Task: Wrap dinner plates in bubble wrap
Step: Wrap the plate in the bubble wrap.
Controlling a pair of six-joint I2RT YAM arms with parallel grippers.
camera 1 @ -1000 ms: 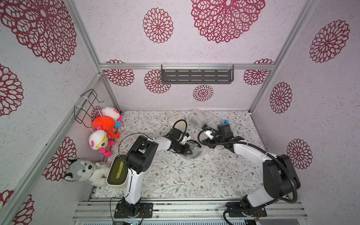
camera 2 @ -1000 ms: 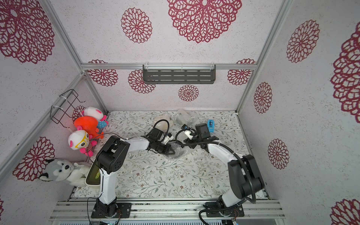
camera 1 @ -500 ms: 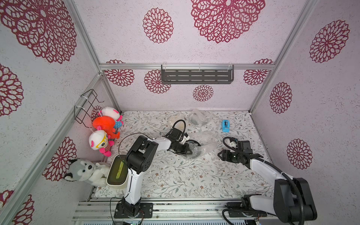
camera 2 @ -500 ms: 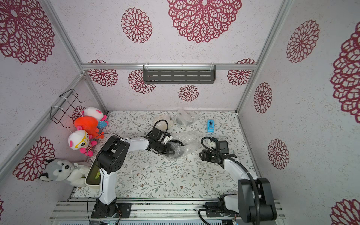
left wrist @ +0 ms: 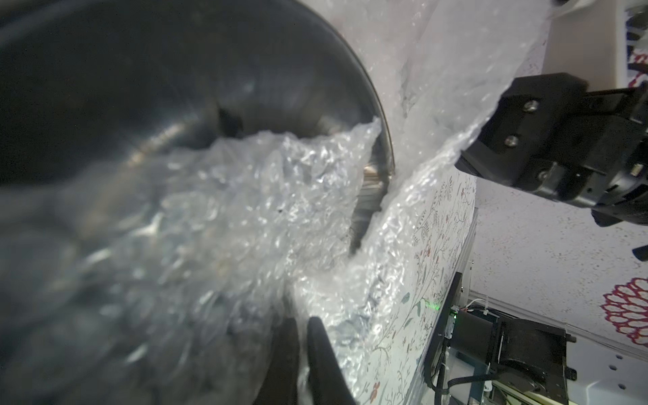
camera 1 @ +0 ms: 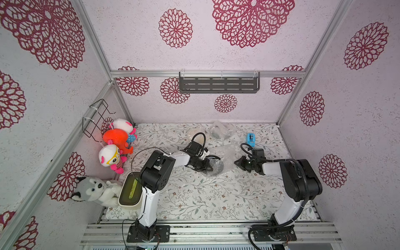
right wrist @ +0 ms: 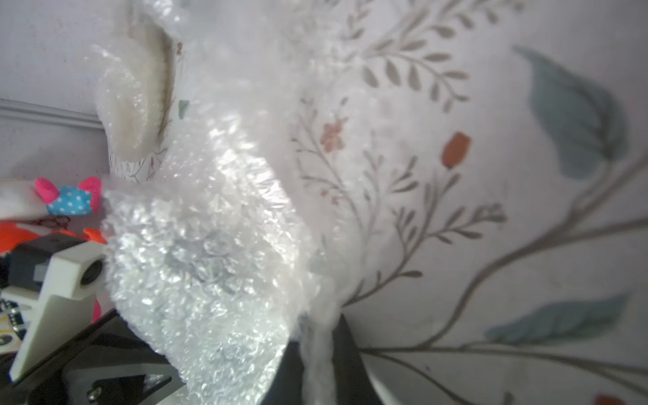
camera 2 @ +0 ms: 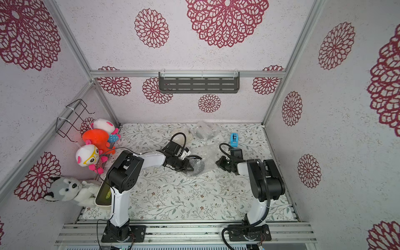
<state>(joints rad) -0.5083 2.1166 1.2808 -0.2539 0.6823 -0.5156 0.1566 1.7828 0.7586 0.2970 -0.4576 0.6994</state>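
Note:
A black dinner plate (camera 1: 217,165) (camera 2: 198,166) (left wrist: 157,80) lies mid-table on a sheet of bubble wrap (camera 1: 227,154) (camera 2: 208,154) (left wrist: 252,210) (right wrist: 210,266), partly covered by it. My left gripper (camera 1: 209,169) (camera 2: 191,168) (left wrist: 302,333) sits at the plate's left rim, shut on a fold of the wrap pulled over the plate. At the sheet's right edge my right gripper (camera 1: 236,162) (camera 2: 217,162) (right wrist: 317,336) is shut on the wrap. A cream plate (camera 1: 192,132) (right wrist: 136,101) under wrap lies at the back.
Another wrapped bundle (camera 1: 217,132) lies at the back, next to the cream plate. A blue tape dispenser (camera 1: 250,139) stands behind the right gripper. A cream tub (camera 1: 129,190) sits front left by plush toys (camera 1: 116,138). A dark shelf (camera 1: 218,83) hangs on the back wall.
My right arm left the area by the tape dispenser, swung out to the right, then came in to the wrap's right edge and shut on it. The left gripper held still.

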